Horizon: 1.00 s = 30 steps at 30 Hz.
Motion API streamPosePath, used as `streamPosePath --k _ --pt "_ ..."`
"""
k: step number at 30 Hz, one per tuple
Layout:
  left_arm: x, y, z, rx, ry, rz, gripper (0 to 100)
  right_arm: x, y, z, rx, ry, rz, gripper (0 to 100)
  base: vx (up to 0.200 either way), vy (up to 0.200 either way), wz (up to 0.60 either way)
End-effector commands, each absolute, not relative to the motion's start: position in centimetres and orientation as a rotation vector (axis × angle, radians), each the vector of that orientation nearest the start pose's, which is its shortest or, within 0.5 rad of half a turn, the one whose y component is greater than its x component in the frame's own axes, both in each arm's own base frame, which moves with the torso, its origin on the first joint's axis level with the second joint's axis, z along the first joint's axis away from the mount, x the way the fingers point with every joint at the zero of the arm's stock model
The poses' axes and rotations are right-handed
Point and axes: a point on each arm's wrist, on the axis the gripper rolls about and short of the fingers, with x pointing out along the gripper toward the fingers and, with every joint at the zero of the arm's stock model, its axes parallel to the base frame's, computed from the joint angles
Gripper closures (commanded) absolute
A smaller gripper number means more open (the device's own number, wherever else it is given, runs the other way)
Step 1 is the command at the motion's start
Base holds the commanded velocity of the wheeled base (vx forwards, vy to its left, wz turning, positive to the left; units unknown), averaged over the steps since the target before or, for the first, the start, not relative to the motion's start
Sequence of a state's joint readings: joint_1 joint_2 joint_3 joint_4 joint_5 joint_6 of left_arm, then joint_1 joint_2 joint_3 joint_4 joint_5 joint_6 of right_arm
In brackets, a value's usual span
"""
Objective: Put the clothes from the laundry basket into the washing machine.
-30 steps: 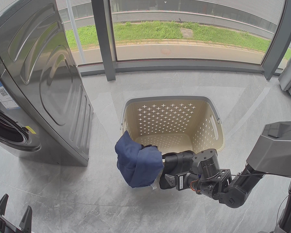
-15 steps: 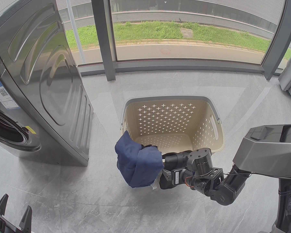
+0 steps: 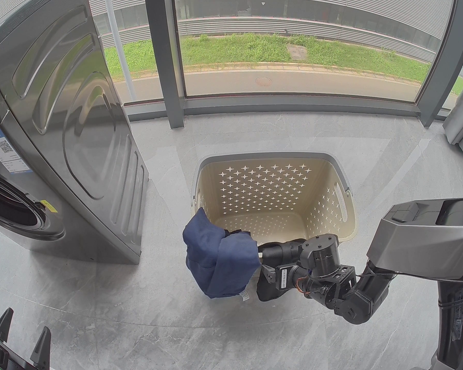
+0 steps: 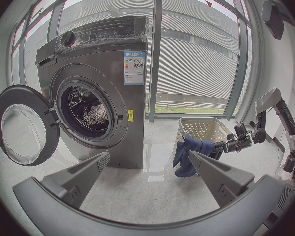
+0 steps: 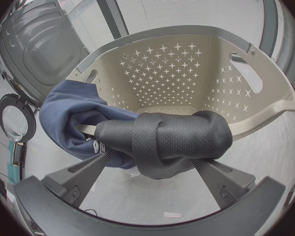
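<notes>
Navy garment [image 3: 218,260] slung over the near-left corner of the cream laundry basket [image 3: 272,156], most of it hanging outside toward the floor [image 3: 139,309]. Black garment [image 3: 280,253] draped on the same near rim, touching the navy one. Right gripper [image 5: 150,163] sits low outside that rim, jaws spread wide to either side of the black cloth's hanging fold, not clamped. Left gripper [image 4: 149,155] well apart, facing the machine front, jaws wide, holding nothing. Washing machine [image 3: 77,119] stands left of the basket, door [image 4: 24,125] swung open, drum [image 4: 87,110] in sight.
</notes>
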State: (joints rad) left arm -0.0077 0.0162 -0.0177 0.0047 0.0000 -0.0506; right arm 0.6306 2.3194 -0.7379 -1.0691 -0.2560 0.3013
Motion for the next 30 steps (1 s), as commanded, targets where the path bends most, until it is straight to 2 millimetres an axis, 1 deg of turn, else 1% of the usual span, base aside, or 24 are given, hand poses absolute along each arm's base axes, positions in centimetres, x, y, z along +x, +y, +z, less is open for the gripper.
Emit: streamPosePath --k 1,9,10,17,22,27,28,29,30 --pt "-2.3 0.0 7.6 -0.052 0.008 -0.007 0 30.1 21.2 -0.6 0.076 0.510 0.290 0 0.000 0.000 0.00" --pt "-2.3 0.0 7.6 -0.052 0.008 -0.006 0 30.3 21.4 -1.4 0.081 0.495 0.295 0 0.000 0.000 0.00" --pt "-2.3 0.0 7.6 -0.052 0.008 -0.006 0 30.3 21.4 -1.4 0.081 0.495 0.295 100 0.000 0.000 0.00" --pt "-2.3 0.0 7.6 -0.052 0.008 -0.006 0 30.3 21.5 -1.3 0.082 0.494 0.297 100 0.000 0.000 0.00" --pt "-2.3 0.0 7.6 -0.052 0.008 -0.006 0 29.7 21.6 -0.9 0.082 0.492 0.307 100 0.000 0.000 0.00" --pt "-2.3 0.0 7.6 -0.052 0.008 -0.006 0 28.5 20.9 1.0 0.089 0.477 0.315 100 0.000 0.000 0.00" --pt "-2.3 0.0 7.6 -0.052 0.008 -0.006 0 28.0 20.4 1.9 0.092 0.469 0.314 100 0.000 0.000 0.00" --pt "-2.3 0.0 7.6 -0.052 0.008 -0.006 0 28.0 20.4 1.9 0.092 0.469 0.314 100 0.000 0.000 0.00" --pt "-2.3 0.0 7.6 -0.052 0.008 -0.006 0 27.3 19.6 3.1 0.098 0.456 0.312 100 0.000 0.000 0.00"
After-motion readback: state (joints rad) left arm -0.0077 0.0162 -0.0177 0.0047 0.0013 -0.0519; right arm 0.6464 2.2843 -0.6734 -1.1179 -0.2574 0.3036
